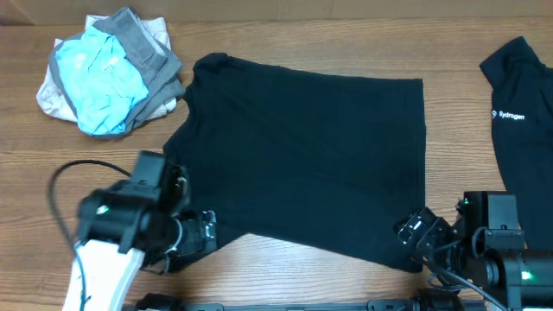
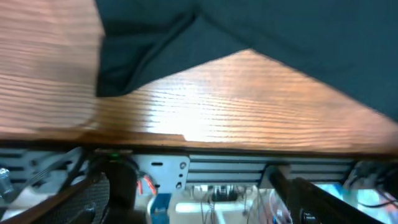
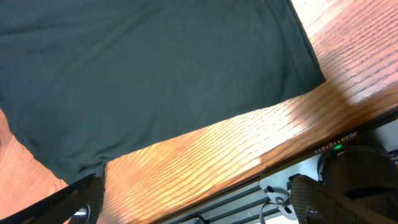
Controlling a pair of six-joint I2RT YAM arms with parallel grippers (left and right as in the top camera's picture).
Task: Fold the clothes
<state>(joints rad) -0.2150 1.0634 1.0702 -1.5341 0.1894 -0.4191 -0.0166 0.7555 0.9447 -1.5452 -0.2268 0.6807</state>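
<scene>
The clothes [image 1: 302,160] are one plain black garment lying flat across the middle of the wooden table, its near edge slanting toward the front right. My left gripper [image 1: 204,231] is raised above the garment's near-left corner. In the left wrist view its fingers [image 2: 87,200] stand wide apart with nothing between them, and the black fabric [image 2: 292,43] lies beyond. My right gripper [image 1: 418,230] is at the near-right corner. It is open too, with its fingers [image 3: 339,199] over the table edge and the cloth [image 3: 155,74] just ahead.
A bundle of light-blue, grey and beige clothes [image 1: 112,73] lies at the back left. A black garment with white "Sydrogen" lettering [image 1: 523,121] lies at the right edge. The table's front edge and its metal rail [image 2: 249,165] run right under both grippers.
</scene>
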